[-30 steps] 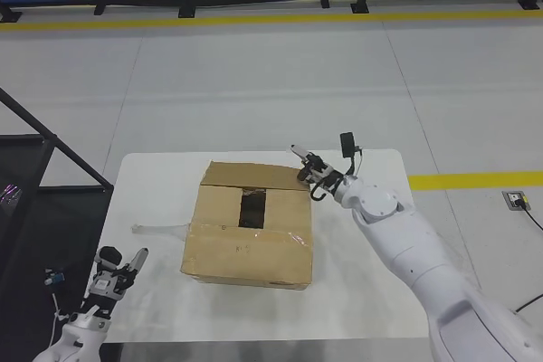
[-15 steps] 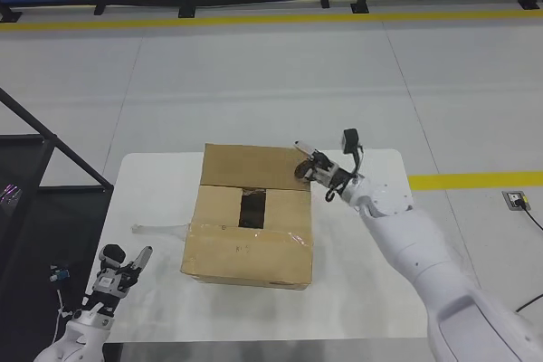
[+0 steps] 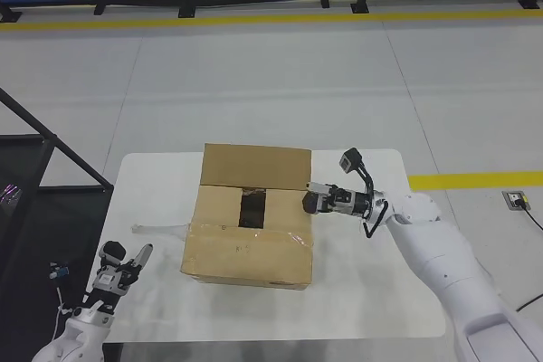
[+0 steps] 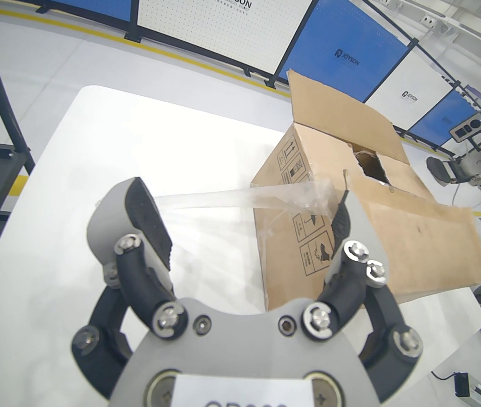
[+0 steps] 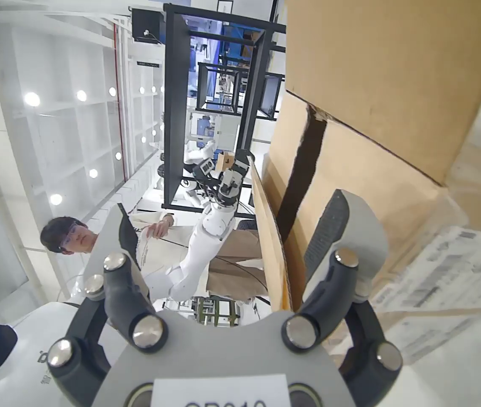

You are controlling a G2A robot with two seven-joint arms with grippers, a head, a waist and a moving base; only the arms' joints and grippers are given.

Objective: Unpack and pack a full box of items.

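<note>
At the middle of the desk (image 3: 362,290), reaching its far edge: box (image 3: 249,231). Left of it, on the desk: tape strip (image 3: 163,225). By the near left corner: left pincer (image 3: 128,257). Against the box's right side: right pincer (image 3: 309,199).

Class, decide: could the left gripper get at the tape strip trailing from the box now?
Probably yes: the left gripper is open, and only bare table separates it from the tape strip.

Robotics test hall, pale floor (image 3: 253,81) with yellow lines (image 3: 253,18), blue-and-white partition panels (image 4: 219,10), black metal frames (image 5: 171,107), another robot (image 5: 206,230) behind.
</note>
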